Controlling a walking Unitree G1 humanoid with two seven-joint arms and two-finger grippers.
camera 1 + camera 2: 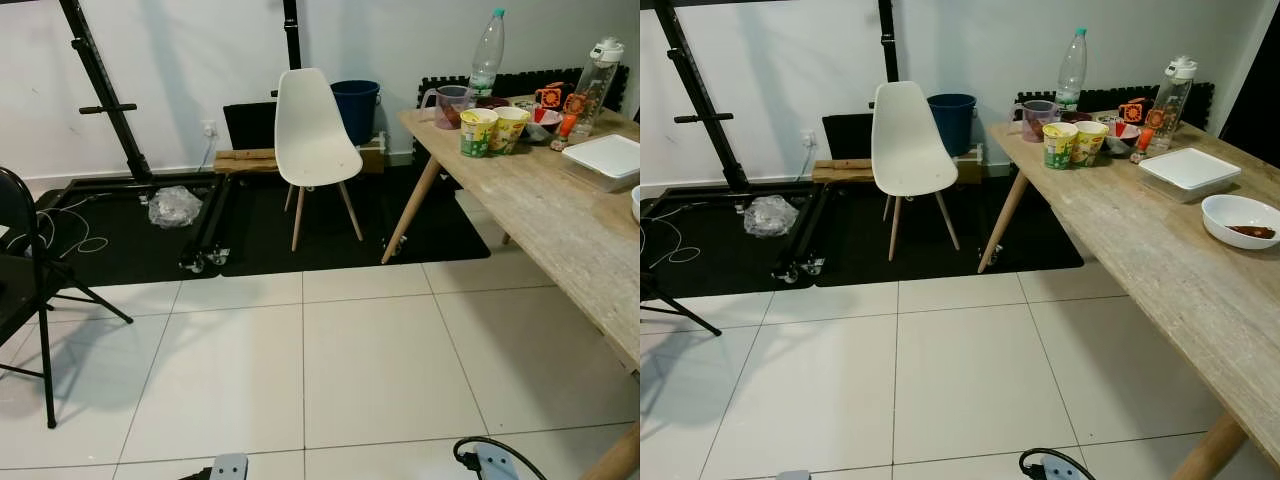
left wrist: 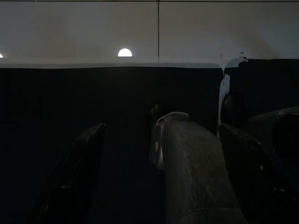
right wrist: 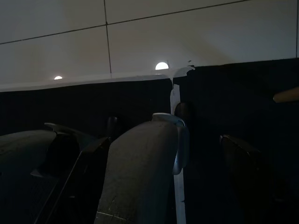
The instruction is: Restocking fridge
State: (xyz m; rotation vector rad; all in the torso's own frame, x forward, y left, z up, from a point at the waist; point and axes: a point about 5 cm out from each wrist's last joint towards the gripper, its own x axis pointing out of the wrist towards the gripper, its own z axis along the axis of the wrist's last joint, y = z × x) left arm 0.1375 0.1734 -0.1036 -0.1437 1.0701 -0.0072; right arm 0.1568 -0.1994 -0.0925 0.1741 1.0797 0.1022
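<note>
A folding chair (image 1: 25, 290) stands at my left; open white tile floor (image 1: 300, 370) lies ahead; beyond it a white chair (image 1: 312, 130) and blue bin (image 1: 356, 105) sit by the wall; on the wooden table (image 1: 1160, 250) at my right two cups (image 1: 1075, 143) and a bottle (image 1: 1072, 70) stand upright, then a lidded white box (image 1: 1189, 168) and a bowl (image 1: 1240, 218) holding something brown; my left gripper (image 2: 159, 177) and right gripper (image 3: 159, 182) hang low, fingers spread wide, empty.

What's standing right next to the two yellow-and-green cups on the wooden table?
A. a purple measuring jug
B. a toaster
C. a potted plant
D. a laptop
A: a purple measuring jug stands just beside the two cups at the far end of the wooden table.
</note>
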